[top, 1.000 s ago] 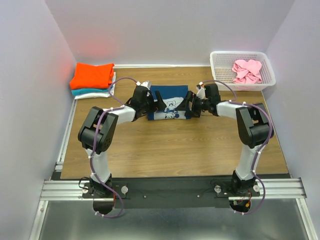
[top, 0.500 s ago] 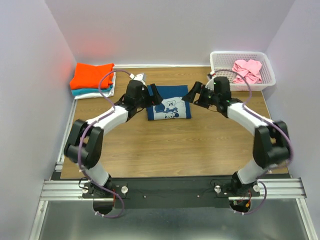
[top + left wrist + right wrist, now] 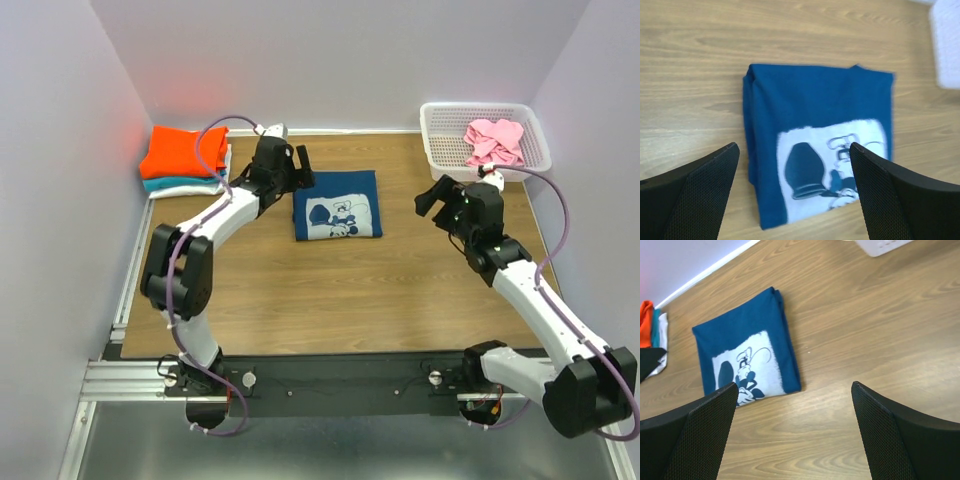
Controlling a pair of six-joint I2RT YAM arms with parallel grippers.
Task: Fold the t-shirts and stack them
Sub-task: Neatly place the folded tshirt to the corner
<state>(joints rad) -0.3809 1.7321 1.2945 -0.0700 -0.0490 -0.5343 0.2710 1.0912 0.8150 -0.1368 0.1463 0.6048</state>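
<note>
With the folded navy t-shirt (image 3: 337,205) lying flat on the table (image 3: 330,290) and the left gripper (image 3: 793,146) and right gripper (image 3: 793,385) both wide open and empty, a one-sided grab toward the stack (image 3: 185,152) could spill its loose folds.

**Navy tee folded between the grippers, three stacked, pink one crumpled**

The navy-blue tee (image 3: 337,205) lies flat on the wood, folded into a tidy rectangle with its white cartoon print facing up. It sits just to the right of the left gripper (image 3: 300,168) and well to the left of the right gripper (image 3: 436,195).

Out past the left gripper's left side is a folded stack. The orange tee (image 3: 183,150) is on top and the teal tee (image 3: 180,184) is under it. The white tee (image 3: 224,170) peeks out at the edge.

The pink tee (image 3: 494,140) lies bunched and unfolded in the basket (image 3: 432,145), just beyond the right gripper.
</note>
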